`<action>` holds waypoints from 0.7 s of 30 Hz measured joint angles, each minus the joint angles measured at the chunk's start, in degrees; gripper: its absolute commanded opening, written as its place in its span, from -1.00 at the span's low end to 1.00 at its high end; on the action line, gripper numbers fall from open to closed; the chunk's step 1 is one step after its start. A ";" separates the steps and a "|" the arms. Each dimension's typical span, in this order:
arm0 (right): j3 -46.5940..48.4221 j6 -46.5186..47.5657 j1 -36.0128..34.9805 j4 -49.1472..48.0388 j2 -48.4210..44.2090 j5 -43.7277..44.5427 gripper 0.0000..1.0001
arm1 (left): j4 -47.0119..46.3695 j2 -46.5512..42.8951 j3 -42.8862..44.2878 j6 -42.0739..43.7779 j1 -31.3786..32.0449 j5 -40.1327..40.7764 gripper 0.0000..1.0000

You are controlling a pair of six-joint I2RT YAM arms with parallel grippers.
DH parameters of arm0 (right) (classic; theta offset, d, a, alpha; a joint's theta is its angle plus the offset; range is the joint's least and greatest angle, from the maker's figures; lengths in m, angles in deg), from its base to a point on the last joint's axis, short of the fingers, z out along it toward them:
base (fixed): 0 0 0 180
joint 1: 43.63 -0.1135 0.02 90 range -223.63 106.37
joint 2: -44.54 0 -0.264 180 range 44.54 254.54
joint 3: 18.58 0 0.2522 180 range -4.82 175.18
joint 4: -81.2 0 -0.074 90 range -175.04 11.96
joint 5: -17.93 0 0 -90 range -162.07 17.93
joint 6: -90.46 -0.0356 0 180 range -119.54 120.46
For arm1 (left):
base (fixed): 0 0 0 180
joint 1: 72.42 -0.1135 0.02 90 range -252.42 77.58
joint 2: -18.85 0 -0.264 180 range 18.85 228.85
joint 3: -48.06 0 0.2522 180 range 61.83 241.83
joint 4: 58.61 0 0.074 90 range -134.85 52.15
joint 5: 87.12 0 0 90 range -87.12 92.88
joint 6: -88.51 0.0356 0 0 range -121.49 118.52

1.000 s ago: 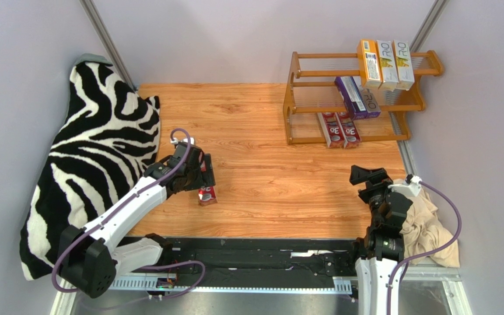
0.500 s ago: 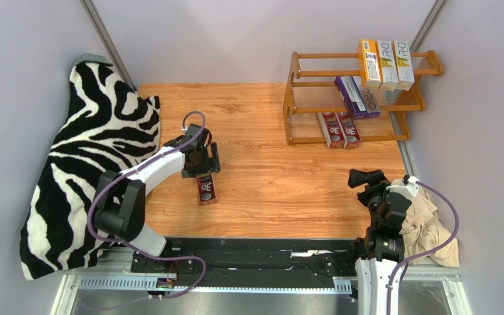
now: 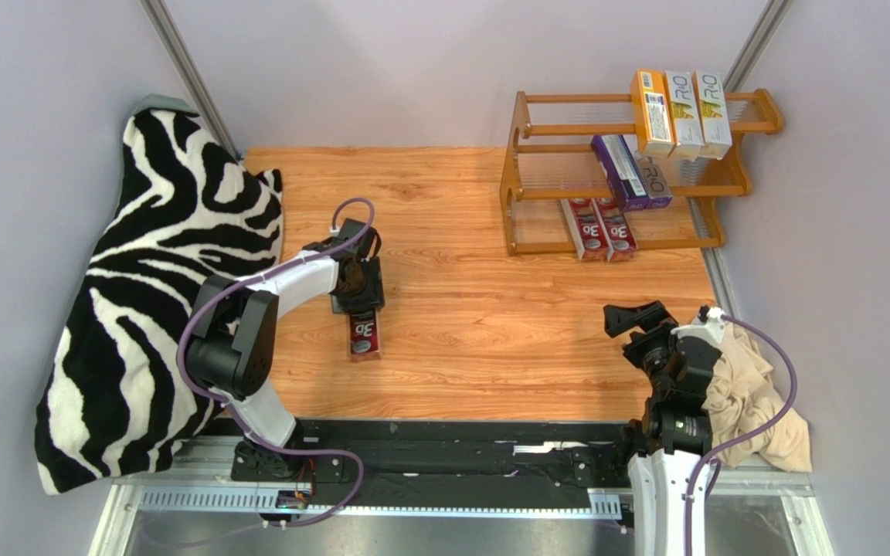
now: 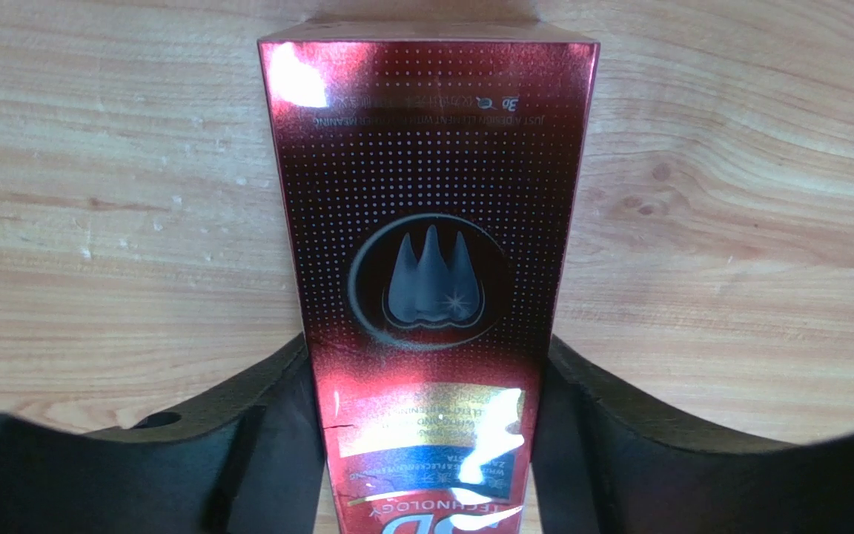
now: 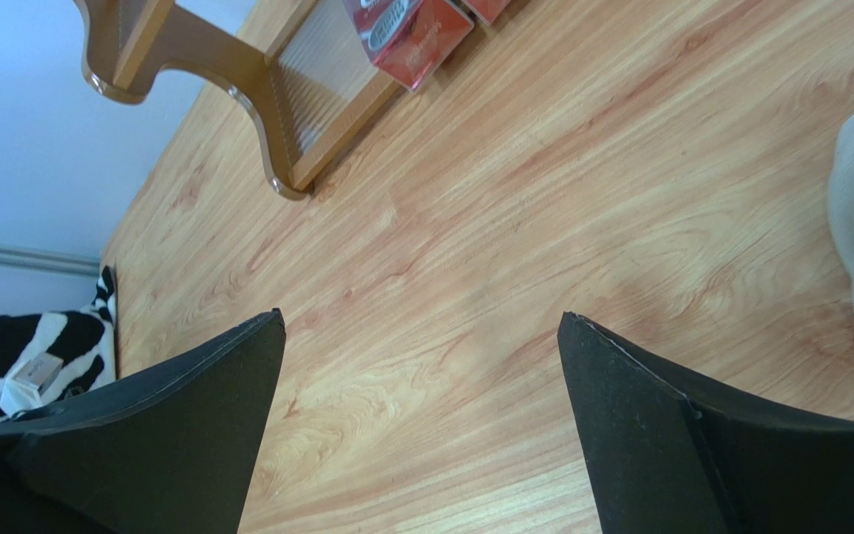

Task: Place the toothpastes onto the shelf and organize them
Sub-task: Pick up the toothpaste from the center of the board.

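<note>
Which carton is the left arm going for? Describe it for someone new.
On the wooden table, away from the shelf, one red carton lies flat between the fingers of the left gripper. It's the only toothpaste off the shelf.

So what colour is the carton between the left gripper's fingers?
It is a shiny red cardboard carton; best in the left wrist view.

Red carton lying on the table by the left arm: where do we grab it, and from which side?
Pinch the red carton across its narrow width, on the two long sides, coming down from above. It lies flat on the table, so the underside is shut off. The left gripper has its fingers against both sides that way.
</note>
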 measured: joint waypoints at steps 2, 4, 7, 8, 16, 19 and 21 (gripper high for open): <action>-0.55 -0.22 -0.59 -0.28 0.92 -1.09 0.97 | -0.31 -0.04 0.04 0.24 -0.04 -0.39 0.01; -0.57 -0.26 -2.16 -0.81 2.89 -1.51 0.97 | -0.70 -0.09 -0.02 0.46 -0.04 -0.96 -0.02; -0.57 -0.61 -7.04 -2.78 7.82 -1.29 0.97 | -1.77 -0.92 -0.90 0.48 -0.09 -2.49 -0.04; -0.46 -0.79 -9.44 -3.28 9.55 -0.81 0.97 | -2.03 -1.25 -1.27 0.48 -0.09 -2.97 -0.04; 2.10 -3.89 -36.04 -11.54 19.58 10.38 0.99 | -2.93 -7.82 -6.08 -0.66 0.42 -9.16 -0.07; 2.38 -5.03 -48.04 -18.60 24.35 16.15 0.99 | -3.06 -12.41 -6.71 -2.49 1.81 -10.69 -0.06; 2.99 -5.86 -53.27 -22.69 28.72 19.02 0.99 | -3.89 -15.15 -7.02 -4.11 2.91 -11.96 -0.06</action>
